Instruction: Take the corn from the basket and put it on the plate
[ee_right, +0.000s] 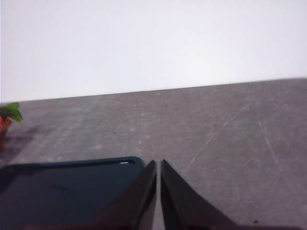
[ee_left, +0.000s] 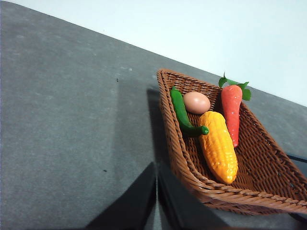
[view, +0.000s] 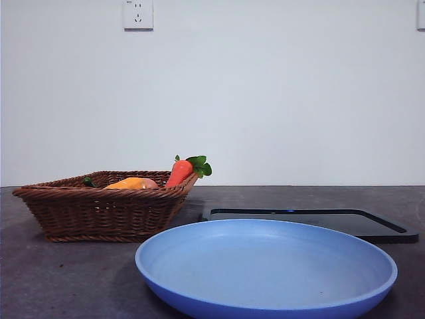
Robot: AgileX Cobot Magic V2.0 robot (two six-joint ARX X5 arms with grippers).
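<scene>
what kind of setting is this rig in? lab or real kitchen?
Most likely a lab test bench, not a kitchen: a bare dark grey tabletop against a plain white wall with a power socket, and toy-like produce in a wicker basket beside an empty blue plate.

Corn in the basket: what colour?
Orange-yellow corn, clearest in the left wrist view.

Orange-yellow corn [ee_left: 218, 146], brown basket [view: 99, 212], light-blue plate [view: 265, 266]

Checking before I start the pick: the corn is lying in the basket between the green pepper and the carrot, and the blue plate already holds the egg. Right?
Not quite. The blue plate holds nothing in the front view; the left wrist view shows the egg in the basket. The corn does lie between the green pepper and carrot.
</scene>
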